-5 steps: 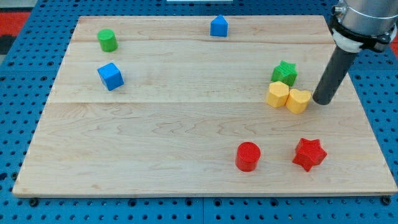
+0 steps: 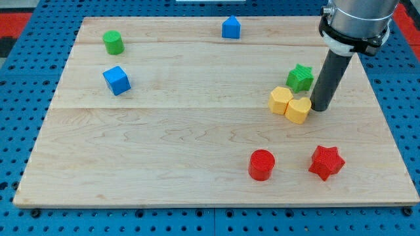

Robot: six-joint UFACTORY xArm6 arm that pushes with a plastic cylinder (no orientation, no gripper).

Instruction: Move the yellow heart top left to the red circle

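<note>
On the counter (image 2: 197,164), the red circle (image 2: 261,164) is seen below and slightly left of the yellow heart (image 2: 298,110), against whose right side the tool's tip (image 2: 319,108), a gripless rod holding nothing, is pressed.

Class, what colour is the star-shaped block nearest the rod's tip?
Green: the green star, just above-left of my tip, camera view.

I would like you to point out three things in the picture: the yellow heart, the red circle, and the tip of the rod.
yellow heart (image 2: 298,110): camera view, on its top face.
red circle (image 2: 261,164): camera view, on its round top and side.
my tip (image 2: 319,108): camera view, on the rod's very end, against the heart's right side.
</note>
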